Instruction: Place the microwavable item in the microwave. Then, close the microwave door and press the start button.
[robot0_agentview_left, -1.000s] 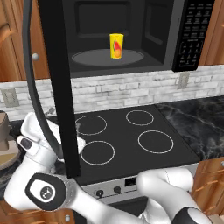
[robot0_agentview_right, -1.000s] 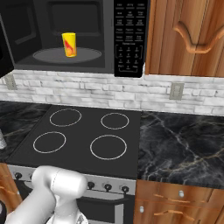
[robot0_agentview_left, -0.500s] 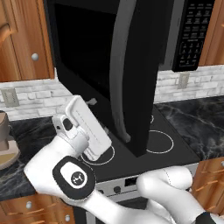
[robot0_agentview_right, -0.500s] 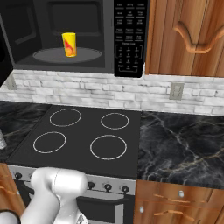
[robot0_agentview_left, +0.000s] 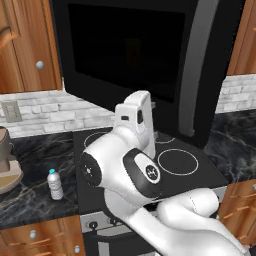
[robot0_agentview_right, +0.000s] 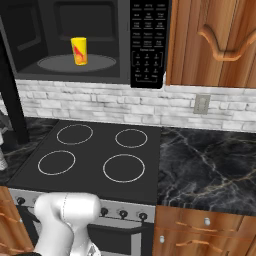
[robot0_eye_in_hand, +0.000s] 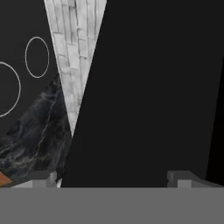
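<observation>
Arm: folded low in front of the stove (robot0_agentview_left: 125, 165), its hand raised against the outer face of the microwave door (robot0_agentview_left: 150, 55); a second ago it sat further left, beside a door standing edge-on.
Gripper (robot0_eye_in_hand: 111, 177): fingertips spread wide with nothing between them, close up to the black door panel.
Water bottle (robot0_agentview_left: 55, 184): upright on the dark counter left of the stove, well apart from the arm.
Microwave door: over the last second it has swung round from wide open to partway shut; its glass and long grey handle (robot0_agentview_left: 197, 65) now cover the left base view.
Yellow cup (robot0_agentview_right: 79, 51): upright on the turntable (robot0_agentview_right: 75, 62) inside the microwave (robot0_agentview_right: 85, 40).
Keypad (robot0_agentview_right: 148, 42): right of the cavity, untouched.
Meaning: placing looks done, closing is under way; latching the door and pressing start remain.
</observation>
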